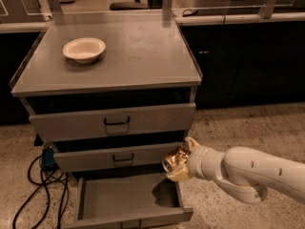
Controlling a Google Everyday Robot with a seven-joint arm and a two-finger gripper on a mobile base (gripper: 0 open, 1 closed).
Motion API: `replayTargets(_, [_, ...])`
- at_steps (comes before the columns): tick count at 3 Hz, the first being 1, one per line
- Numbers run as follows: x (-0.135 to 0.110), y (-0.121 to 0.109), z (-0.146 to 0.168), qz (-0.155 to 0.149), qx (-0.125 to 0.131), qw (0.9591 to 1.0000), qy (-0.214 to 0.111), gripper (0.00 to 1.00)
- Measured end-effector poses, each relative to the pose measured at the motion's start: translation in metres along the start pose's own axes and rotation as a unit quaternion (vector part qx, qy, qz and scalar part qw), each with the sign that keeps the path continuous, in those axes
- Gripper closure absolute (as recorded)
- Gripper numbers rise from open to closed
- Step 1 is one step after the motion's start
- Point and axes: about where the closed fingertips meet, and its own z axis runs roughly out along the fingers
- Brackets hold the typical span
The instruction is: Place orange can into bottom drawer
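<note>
Low in view, toward 5 o'clock from centre: the gripper [181, 165], pale fingers pinched tight on the orange can [172, 160]. Held tilted, silver top end toward 9 o'clock, shiny gold-orange side catching the light. No making out any brand or lettering on it. Hanging in the air above the right end of the bottom drawer [126, 197], close by the right corner of the middle drawer's front, resting on nothing.

Behind the gripper, toward 3 o'clock: the white arm [248, 173], thick and rounded, running off the right edge.

At 6 o'clock from the gripper: the bottom drawer standing open, grey floor showing, with a dark shadow just beneath the can.

At 9 to 10 o'clock: the middle drawer [95, 160], slightly out, with a small dark handle. Higher, at 11 o'clock: the top drawer [71, 125], also a little out, same kind of handle.

Further up at 11 o'clock: the grey cabinet top [143, 56], with a white bowl [84, 49] upright near its left rear.

At 9 o'clock, beside the cabinet on the speckled floor [248, 123]: black cables [31, 187] and a blue plug [47, 157].
</note>
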Motion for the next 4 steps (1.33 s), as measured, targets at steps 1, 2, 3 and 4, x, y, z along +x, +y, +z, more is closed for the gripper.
replayTargets(1, [0.012, 0.007, 0.020, -0.006, -0.038, 0.9993, -0.001, 1.00])
replayTargets(2, [0.043, 0.031, 0.071, -0.017, -0.098, 0.9951, 0.000, 1.00])
replayTargets(3, [0.078, 0.067, 0.120, -0.006, -0.126, 0.9920, 0.006, 1.00])
replayTargets(4, [0.091, 0.083, 0.129, 0.006, -0.138, 0.9903, 0.012, 1.00])
